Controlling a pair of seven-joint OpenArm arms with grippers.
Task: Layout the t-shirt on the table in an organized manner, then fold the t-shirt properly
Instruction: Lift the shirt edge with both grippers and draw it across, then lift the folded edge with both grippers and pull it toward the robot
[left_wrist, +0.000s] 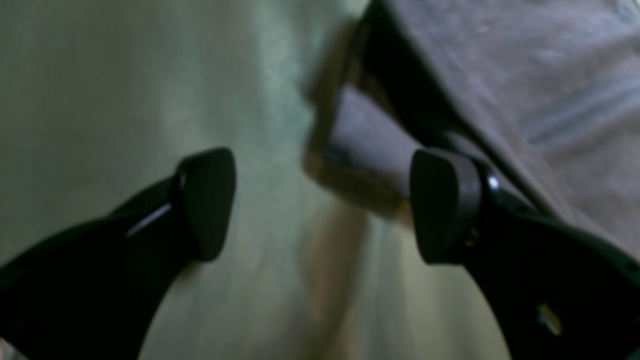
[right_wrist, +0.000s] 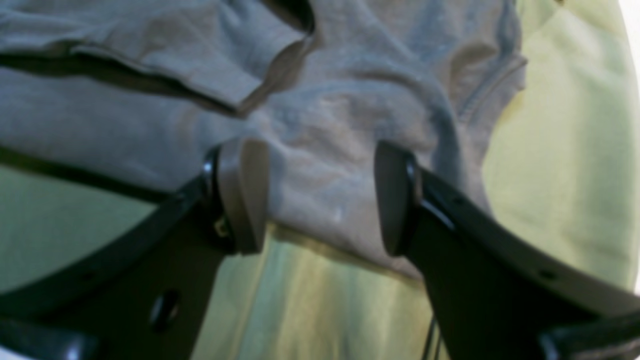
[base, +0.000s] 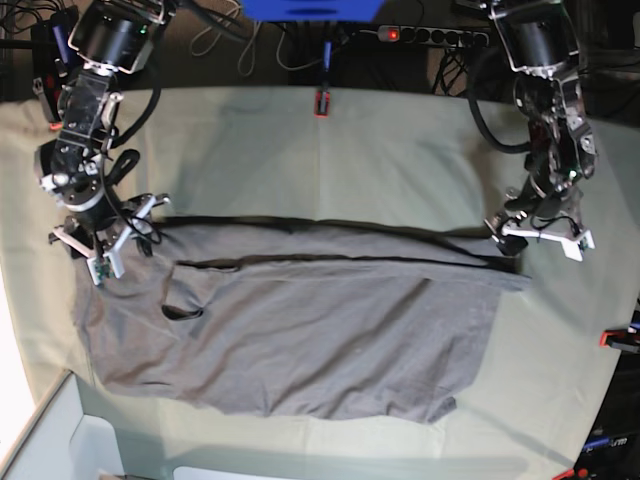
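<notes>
The grey t-shirt (base: 300, 320) lies spread across the middle of the table (base: 400, 160), with a long fold along its far edge. My right gripper (right_wrist: 320, 197) is at the shirt's left end in the base view (base: 100, 250). Its jaws are open and hover above a flat part of the shirt (right_wrist: 320, 125) near its edge. My left gripper (left_wrist: 325, 205) is at the shirt's right end in the base view (base: 512, 242). It is open and empty just above the green cloth, and a corner of the shirt (left_wrist: 500, 75) lies by its right finger (left_wrist: 442, 210).
Red-orange clamps hold the cloth at the far edge (base: 322, 103) and the right edge (base: 615, 338). A power strip and cables (base: 430, 35) lie behind the table. A white box (base: 60, 440) stands at the near left corner.
</notes>
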